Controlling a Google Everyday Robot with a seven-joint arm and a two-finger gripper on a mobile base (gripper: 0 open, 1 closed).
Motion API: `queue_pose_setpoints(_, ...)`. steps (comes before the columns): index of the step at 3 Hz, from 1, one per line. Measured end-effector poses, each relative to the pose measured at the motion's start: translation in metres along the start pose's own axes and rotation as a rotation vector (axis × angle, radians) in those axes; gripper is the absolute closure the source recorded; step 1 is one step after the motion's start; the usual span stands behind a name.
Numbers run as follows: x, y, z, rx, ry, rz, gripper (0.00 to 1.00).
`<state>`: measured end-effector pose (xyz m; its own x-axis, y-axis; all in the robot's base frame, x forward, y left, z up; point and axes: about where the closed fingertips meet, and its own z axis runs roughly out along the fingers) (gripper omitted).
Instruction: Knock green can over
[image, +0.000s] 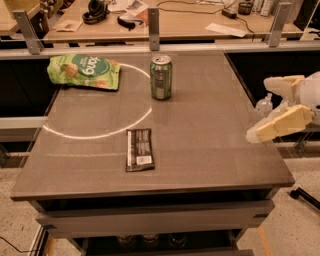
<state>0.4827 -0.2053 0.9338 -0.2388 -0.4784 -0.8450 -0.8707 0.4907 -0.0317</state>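
Note:
The green can (161, 77) stands upright near the back middle of the grey table (210, 125), its silver top and pull-tab showing. My gripper (267, 107) is at the right edge of the view, over the table's right edge, well to the right of the can and apart from it. Its two pale fingers (280, 124) are spread apart and hold nothing.
A flat green snack bag (84, 71) lies at the back left. A dark snack bar wrapper (139, 155) lies near the front middle. A railing with metal posts (154, 22) runs behind the table, with a cluttered desk beyond. Clear bottles (263, 104) stand off the right side.

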Motion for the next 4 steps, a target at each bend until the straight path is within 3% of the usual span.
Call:
queue_pose_setpoints(1, 0.008, -0.014, 0.029, 0.03, 0.0, -0.03, 0.0)
queue_pose_setpoints(2, 0.014, -0.043, 0.052, 0.08, -0.027, -0.038, 0.0)
queue_pose_setpoints(3, 0.014, -0.043, 0.052, 0.08, -0.027, -0.038, 0.0)
queue_pose_setpoints(4, 0.011, -0.06, 0.07, 0.095, -0.037, -0.079, 0.0)
